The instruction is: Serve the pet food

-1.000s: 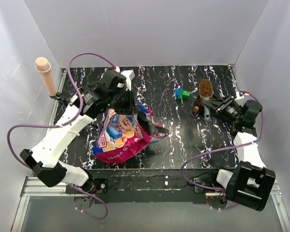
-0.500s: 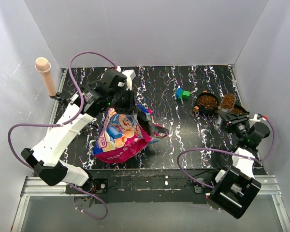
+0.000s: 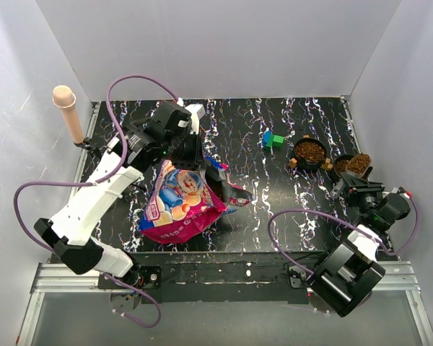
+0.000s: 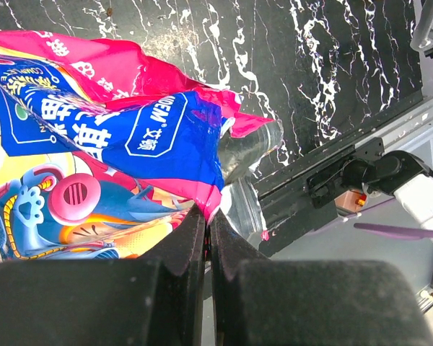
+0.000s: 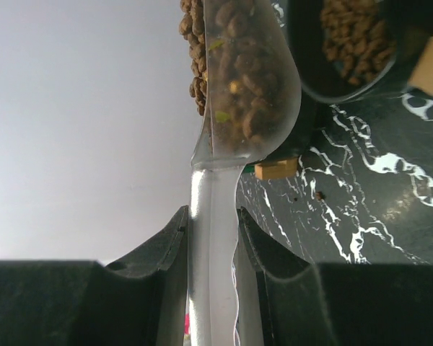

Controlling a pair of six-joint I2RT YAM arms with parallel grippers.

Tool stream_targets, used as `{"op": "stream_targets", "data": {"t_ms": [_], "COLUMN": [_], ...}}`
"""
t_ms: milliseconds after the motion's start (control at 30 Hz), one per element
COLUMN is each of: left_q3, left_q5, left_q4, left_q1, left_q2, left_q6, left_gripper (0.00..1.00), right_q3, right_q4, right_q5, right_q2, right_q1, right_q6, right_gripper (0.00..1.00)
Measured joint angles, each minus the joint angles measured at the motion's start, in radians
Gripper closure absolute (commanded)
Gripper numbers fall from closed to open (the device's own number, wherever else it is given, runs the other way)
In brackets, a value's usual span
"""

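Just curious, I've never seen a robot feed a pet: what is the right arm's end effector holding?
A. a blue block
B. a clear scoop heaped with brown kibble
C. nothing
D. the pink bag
B: the right wrist view shows the right end effector shut on the handle of a clear scoop piled with brown kibble.

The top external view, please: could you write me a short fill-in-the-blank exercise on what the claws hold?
The left claw pinches the pet food bag; the right claw grips a clear scoop carrying ___.
The toy block beside the blue block is ___.
From above, the scoop lies to the ___ of the black bowl nearest the blocks.
Missing: kibble; green; right.
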Motion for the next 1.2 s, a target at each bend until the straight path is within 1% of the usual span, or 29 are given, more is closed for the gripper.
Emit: {"op": "stream_targets", "data": {"t_ms": [167,300,500,700,900,1200], "left_q3": [0.007,0.011,0.013,0.013,0.013,0.013], "left_q5": [0.003,0.009,0.026,0.029,0.031,0.035], "left_q4": [-0.005,-0.006,-0.004,-0.004,-0.003,-0.002], "left_q1": [0.0,0.0,0.0,0.0,0.0,0.0], "left_q2": [0.01,0.014,0.024,0.025,0.025,0.025], "left_q6": [0.009,0.012,0.012,0.012,0.011,0.009], "left_gripper": [1.0,1.0,1.0,1.0,1.0,1.0], "right_q3": [-0.001,0.016,0.092,0.158,0.22,0.347], "right_q4": [-0.036,-0.106,-0.222,-0.326,-0.428,-0.602], "right_q5": [0.021,0.022,0.032,0.045,0.052,0.111], "right_q2": [0.059,0.083,0.089,0.138,0.154,0.196], "right_q1": [-0.02,-0.02,-0.02,-0.02,-0.014,0.033], "right_q6": [0.01,0.01,0.018,0.039,0.06,0.07], "right_gripper": [0.99,0.99,0.99,0.99,0.99,0.99]}}
